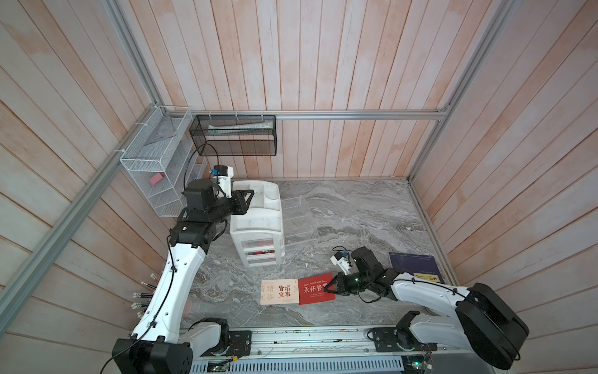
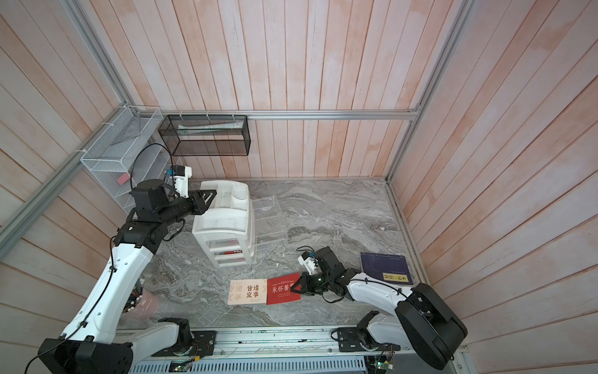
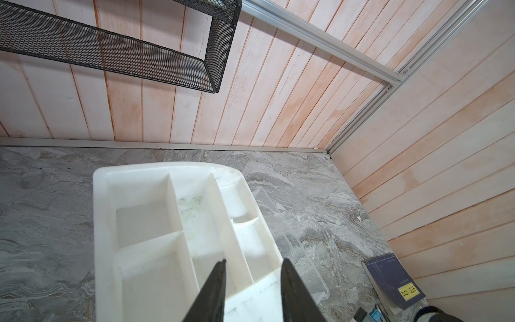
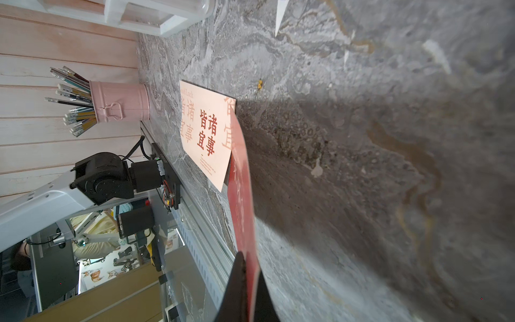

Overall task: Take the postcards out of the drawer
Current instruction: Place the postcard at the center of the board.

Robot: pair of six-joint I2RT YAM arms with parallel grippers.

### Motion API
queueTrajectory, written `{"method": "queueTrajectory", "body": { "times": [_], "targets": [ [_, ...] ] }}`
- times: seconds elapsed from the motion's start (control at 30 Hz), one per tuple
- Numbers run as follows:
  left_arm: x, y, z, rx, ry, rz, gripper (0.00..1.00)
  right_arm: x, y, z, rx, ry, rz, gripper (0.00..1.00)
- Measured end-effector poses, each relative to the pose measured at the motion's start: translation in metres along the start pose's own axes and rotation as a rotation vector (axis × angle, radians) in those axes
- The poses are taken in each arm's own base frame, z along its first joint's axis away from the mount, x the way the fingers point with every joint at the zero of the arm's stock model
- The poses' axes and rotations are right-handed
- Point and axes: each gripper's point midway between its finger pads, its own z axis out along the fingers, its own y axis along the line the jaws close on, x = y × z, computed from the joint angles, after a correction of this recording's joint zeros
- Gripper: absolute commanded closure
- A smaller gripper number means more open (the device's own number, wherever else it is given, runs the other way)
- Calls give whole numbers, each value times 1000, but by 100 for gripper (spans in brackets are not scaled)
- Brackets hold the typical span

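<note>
Red first: the red postcard is pinched at its right edge in the right arm's jaws, low over the grey marble table near the front. In the right wrist view we see the red postcard edge-on, raised at the gripped end, its far end crossing a corner of the cream postcard. In both top views the cream postcard lies flat just left of the red one, their edges meeting.

Further back stands the white drawer unit, and through a clear drawer front we catch a second red card inside. Over the unit's top tray hangs the left arm, its jaws parted a moderate way and gripping nothing that we can see.

Around them: a clear plastic box sits just beside the unit's right side. A navy booklet with a yellow label lies behind the right arm. A pink pencil pot stands beyond the cream postcard at the front left. On the walls hang a white wire basket and a black mesh basket, well clear of the cards.
</note>
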Motion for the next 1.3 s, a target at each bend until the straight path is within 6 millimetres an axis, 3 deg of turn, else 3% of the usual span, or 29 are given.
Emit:
{"method": "queueTrajectory", "body": {
  "times": [0.3,0.7,1.3],
  "targets": [
    [0,0,0,-1,2,8,65,-6,11,16,-27,15,-9,100],
    [2,2,-1,-7,8,20,64,-15,25,8,-49,-31,-39,100],
    [2,3,-1,-8,8,20,64,-6,11,9,-23,-17,-2,94]
  ]
}}
